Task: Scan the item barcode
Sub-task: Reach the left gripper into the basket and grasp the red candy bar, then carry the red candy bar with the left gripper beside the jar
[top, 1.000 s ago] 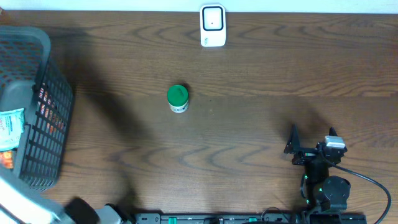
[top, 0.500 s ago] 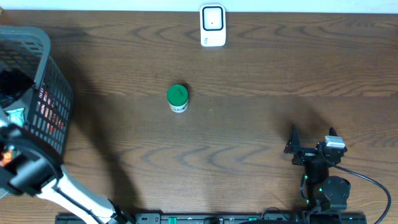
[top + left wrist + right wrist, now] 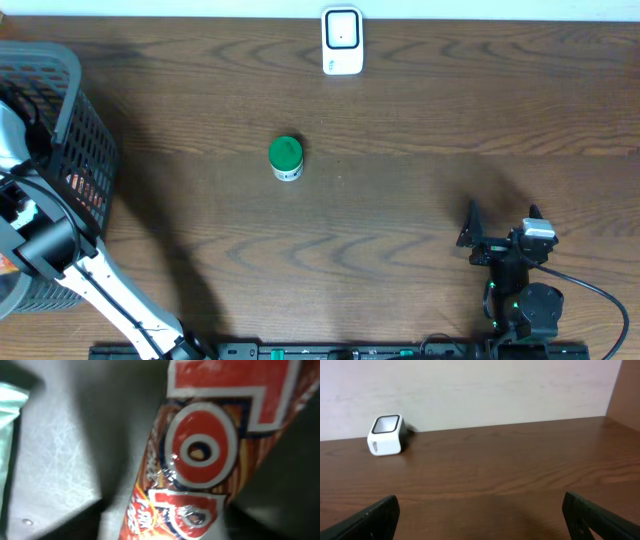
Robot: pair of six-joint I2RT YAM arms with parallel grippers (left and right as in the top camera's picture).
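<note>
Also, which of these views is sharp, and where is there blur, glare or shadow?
Overhead view: sharp, but a broad dark shadow lies over the table beside the basket. Left wrist view: too close, soft and blurred, with small glare spots on the red packet. Right wrist view: evenly lit, the scanner sharp.

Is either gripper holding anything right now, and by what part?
Right gripper open, empty. Left arm is in the basket over a red snack packet; fingers hidden, so a hold cannot be told.
</note>
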